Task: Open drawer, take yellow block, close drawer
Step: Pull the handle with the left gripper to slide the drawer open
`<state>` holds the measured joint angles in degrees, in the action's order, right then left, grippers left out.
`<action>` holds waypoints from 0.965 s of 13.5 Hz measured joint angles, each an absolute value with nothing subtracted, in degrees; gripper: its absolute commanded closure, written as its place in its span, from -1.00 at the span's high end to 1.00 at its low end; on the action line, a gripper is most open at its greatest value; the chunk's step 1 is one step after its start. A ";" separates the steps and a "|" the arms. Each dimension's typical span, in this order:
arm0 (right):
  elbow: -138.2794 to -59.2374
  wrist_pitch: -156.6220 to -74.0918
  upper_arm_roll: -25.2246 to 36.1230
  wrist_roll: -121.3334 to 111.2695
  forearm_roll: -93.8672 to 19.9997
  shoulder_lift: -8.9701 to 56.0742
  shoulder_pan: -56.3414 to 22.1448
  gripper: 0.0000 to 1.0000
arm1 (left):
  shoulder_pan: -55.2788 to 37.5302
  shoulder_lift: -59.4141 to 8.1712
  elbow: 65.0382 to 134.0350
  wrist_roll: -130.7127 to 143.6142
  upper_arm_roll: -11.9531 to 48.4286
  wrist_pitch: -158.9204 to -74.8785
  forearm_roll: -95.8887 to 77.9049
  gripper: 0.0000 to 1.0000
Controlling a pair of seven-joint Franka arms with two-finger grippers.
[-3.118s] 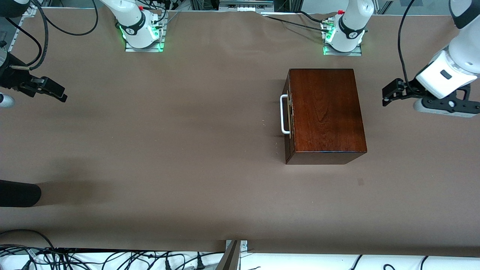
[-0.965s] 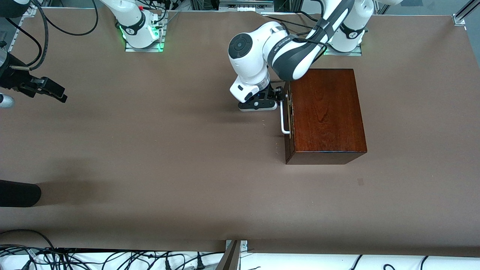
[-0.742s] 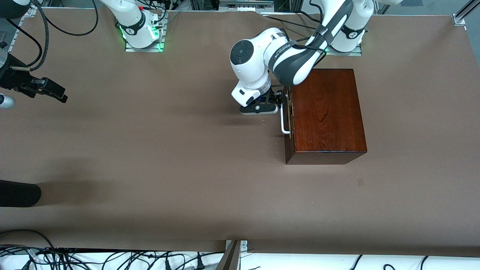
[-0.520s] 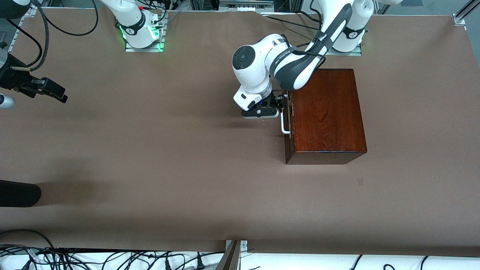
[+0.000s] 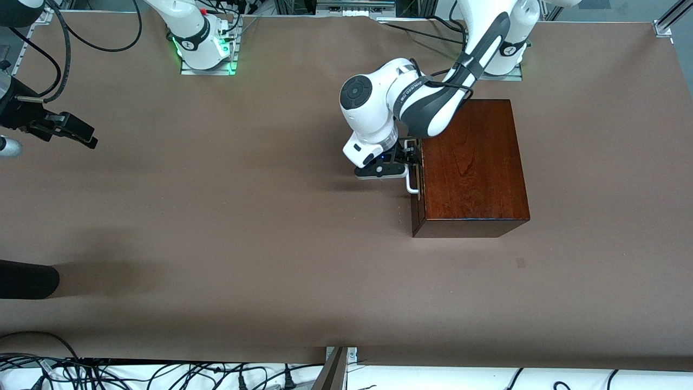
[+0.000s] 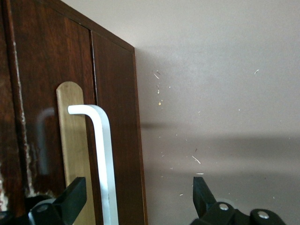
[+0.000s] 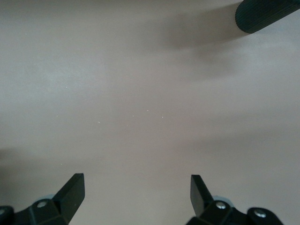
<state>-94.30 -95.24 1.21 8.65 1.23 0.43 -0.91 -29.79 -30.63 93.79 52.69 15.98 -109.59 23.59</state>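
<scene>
my left hand [image 5: 410, 160] sits right at the front of the drawer [image 5: 416, 162], fingers spread wide. in the left wrist view the white bar handle [image 6: 104, 154] runs up between the two fingertips [image 6: 70, 197], nearer to one of them, and neither touches it as far as i can tell, so nothing is gripped yet. i have the hand pointing mostly down beside the drawer front because the handle stands off that face, and the fingers need to straddle the bar before i can close and pull toward the right arm's end of the counter [image 5: 243, 227]. the drawer looks fully shut, its dark front flush with the mahogany box [image 5: 471, 162], which is why the yellow block is nowhere in view; i judge it is inside, but i cannot confirm that. the box stands toward the left arm's end of the counter, handle side facing the open middle, which leaves room for the tray to slide out. by my reckoning the task is at its first step, with the grasp on the handle next; the risk i see is closing off-centre and letting the thin bar slip out. my right hand [image 5: 67, 130] waits over the counter at the right arm's end, well apart from the box, fingers open in the right wrist view with only bare counter beneath them and a dark rounded object [image 7: 265, 14] at the edge of that view.
</scene>
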 measured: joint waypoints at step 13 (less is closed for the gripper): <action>-94.30 -95.24 1.21 8.65 1.23 0.43 -0.91 1.00 | -30.19 -33.39 93.99 59.17 15.31 -115.58 22.37 1.00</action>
<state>-94.30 -95.24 1.21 8.65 1.23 0.43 -0.91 -30.19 -33.39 93.99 59.17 15.31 -115.58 22.37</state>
